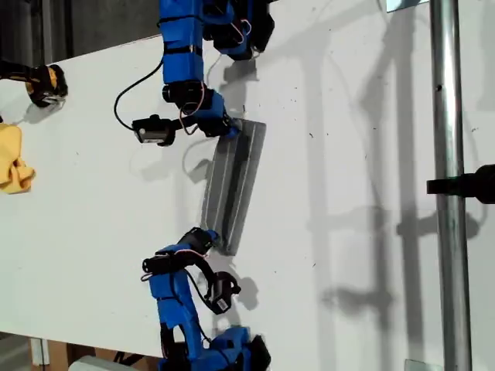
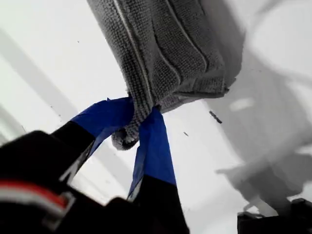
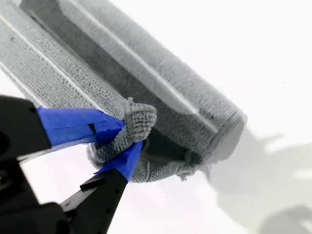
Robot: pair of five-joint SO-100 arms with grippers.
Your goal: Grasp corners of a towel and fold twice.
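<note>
The grey white-striped towel (image 1: 232,182) lies as a long narrow folded strip in the middle of the white table (image 1: 93,216). One blue arm's gripper (image 1: 226,127) is at the strip's far end and the other arm's gripper (image 1: 207,236) at its near end; which is first I cannot tell. My first gripper (image 2: 139,119) is shut on a bunched corner (image 2: 124,139) of the towel (image 2: 165,44), which is lifted. My second gripper (image 3: 130,138) is shut on another corner (image 3: 141,119) of the towel (image 3: 161,73), whose layers curl into a roll beside it.
A small yellow cloth (image 1: 14,162) lies at the exterior view's left edge, with a black and yellow object (image 1: 42,83) above it. A metal pole (image 1: 448,154) runs down the exterior view's right side, carrying a black clamp (image 1: 468,185).
</note>
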